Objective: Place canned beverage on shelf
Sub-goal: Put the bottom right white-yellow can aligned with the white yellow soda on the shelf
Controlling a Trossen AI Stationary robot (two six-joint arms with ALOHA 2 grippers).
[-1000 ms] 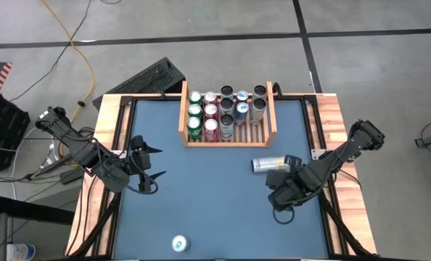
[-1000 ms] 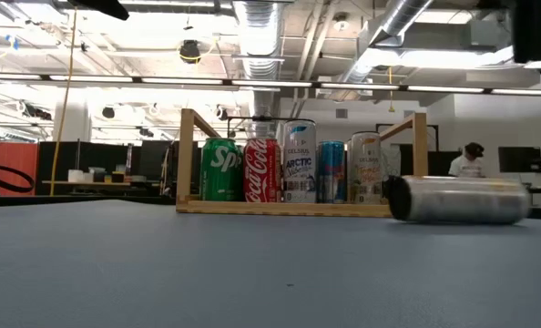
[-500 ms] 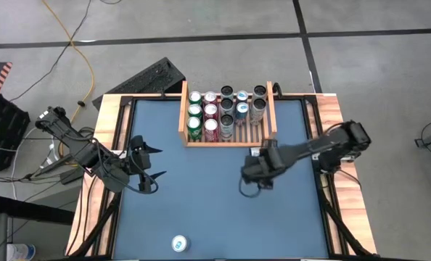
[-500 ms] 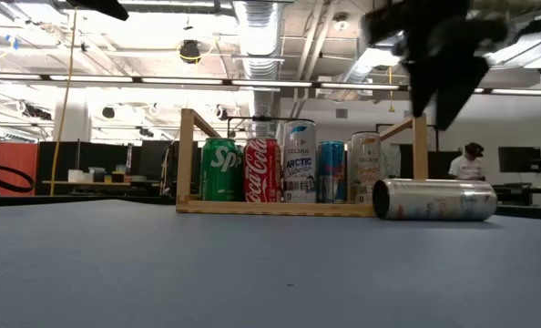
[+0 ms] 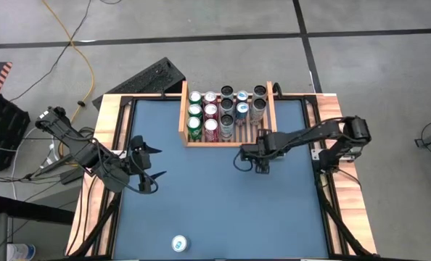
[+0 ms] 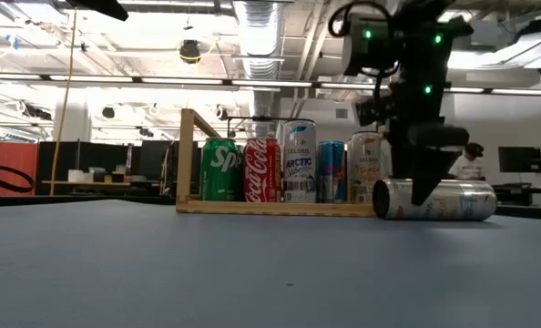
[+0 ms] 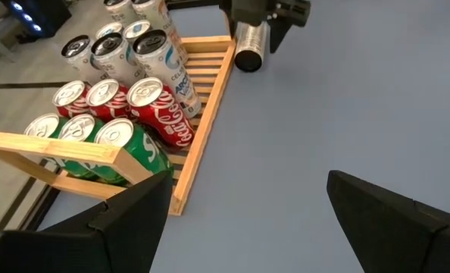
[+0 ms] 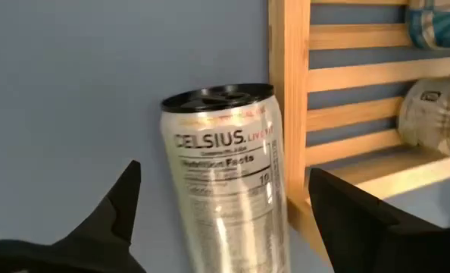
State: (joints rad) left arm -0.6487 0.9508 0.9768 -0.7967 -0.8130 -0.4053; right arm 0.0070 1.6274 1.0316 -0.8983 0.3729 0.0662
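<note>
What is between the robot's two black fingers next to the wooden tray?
A silver Celsius can lies on its side between the right gripper's open fingers, right beside the shelf's front wall. The right wrist view shows it best.

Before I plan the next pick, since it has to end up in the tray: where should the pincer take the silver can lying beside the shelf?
Across the middle of its round body, coming straight down. The silver Celsius can lies on its side on the table, close along the shelf's front wall. The right pincer stands open right above it. Its long, even barrel suits a mid-length grip, I judge.
</note>
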